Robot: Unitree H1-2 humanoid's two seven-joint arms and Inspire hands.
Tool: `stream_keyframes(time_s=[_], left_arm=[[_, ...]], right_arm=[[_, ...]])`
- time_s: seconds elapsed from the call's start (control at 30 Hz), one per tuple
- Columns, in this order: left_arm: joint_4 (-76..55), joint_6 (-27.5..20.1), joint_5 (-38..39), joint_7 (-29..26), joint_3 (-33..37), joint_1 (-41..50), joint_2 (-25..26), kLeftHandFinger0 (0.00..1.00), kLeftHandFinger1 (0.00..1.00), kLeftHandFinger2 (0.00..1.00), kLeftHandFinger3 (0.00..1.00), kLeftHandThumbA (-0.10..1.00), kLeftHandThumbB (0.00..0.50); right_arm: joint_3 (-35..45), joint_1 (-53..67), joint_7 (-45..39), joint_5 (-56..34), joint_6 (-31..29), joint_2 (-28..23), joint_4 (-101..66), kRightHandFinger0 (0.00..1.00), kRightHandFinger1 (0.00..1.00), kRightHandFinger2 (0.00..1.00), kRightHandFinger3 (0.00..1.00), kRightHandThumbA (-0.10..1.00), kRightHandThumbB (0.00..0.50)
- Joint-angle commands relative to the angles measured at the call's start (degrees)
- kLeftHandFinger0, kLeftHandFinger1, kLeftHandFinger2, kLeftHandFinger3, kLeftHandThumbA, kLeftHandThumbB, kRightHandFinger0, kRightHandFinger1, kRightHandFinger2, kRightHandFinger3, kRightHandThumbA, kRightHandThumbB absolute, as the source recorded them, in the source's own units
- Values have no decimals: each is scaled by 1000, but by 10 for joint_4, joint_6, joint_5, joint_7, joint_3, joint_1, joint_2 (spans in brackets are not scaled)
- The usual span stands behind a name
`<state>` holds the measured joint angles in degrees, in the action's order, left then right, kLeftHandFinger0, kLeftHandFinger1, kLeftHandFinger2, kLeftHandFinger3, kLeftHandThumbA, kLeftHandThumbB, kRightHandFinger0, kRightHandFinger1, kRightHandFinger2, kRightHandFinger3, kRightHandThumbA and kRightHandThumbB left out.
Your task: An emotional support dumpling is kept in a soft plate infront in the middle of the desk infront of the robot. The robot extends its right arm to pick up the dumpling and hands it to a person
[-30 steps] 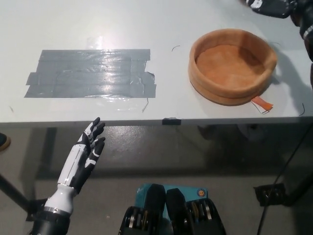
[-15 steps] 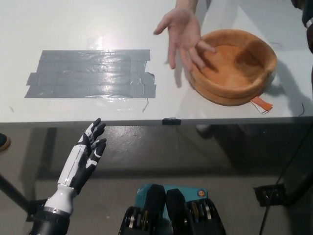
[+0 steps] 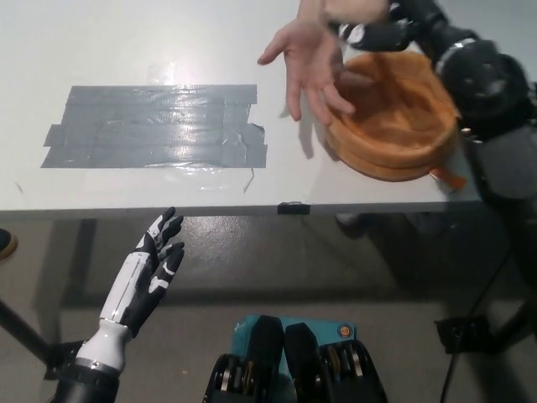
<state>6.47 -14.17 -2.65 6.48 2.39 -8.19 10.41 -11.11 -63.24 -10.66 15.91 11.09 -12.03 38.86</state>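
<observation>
Handover stage: dumpling partly visible; right robot hand at the person's open palm.

The beige dumpling showed, blurred, at the top edge between the person's wrist and the right robot hand; the soft plate [image 3: 394, 126], upper right of the frame on the desk [image 3: 126, 50], showed a bare orange interior where unobscured. The black right robot hand [image 3: 377, 34] reached in across the plate's far rim, just right of a person's hand [image 3: 306, 63] held palm open at upper centre. Whether it was grasping the dumpling could not be told. Judged: the transfer runs leftward, robot hand to palm. The white left robot hand [image 3: 155, 256] rested released, fingers spread, lower left below the desk edge, well apart. Grey tape [image 3: 155, 126] lay at left.
</observation>
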Motion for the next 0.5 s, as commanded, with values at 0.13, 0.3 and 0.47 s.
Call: stream_keyframes(time_s=[0.13, 0.3, 0.47], left_arm=[[-15, -12, 8, 8, -5, 1, 8, 930, 1000, 987, 1000, 838, 253], [-16, -8, 5, 9, -3, -1, 9, 929, 1000, 985, 1000, 848, 260], [-14, -10, 8, 11, -4, -2, 10, 936, 1000, 986, 1000, 849, 261]], right_arm=[[-41, -97, 65, 41, -79, 35, 138, 52, 566, 946, 973, -100, 168], [-55, -117, 82, 44, -111, 53, 210, 43, 570, 937, 1000, -100, 162], [-69, -123, 22, 41, -97, 51, 222, 653, 1000, 1000, 1000, 363, 371]])
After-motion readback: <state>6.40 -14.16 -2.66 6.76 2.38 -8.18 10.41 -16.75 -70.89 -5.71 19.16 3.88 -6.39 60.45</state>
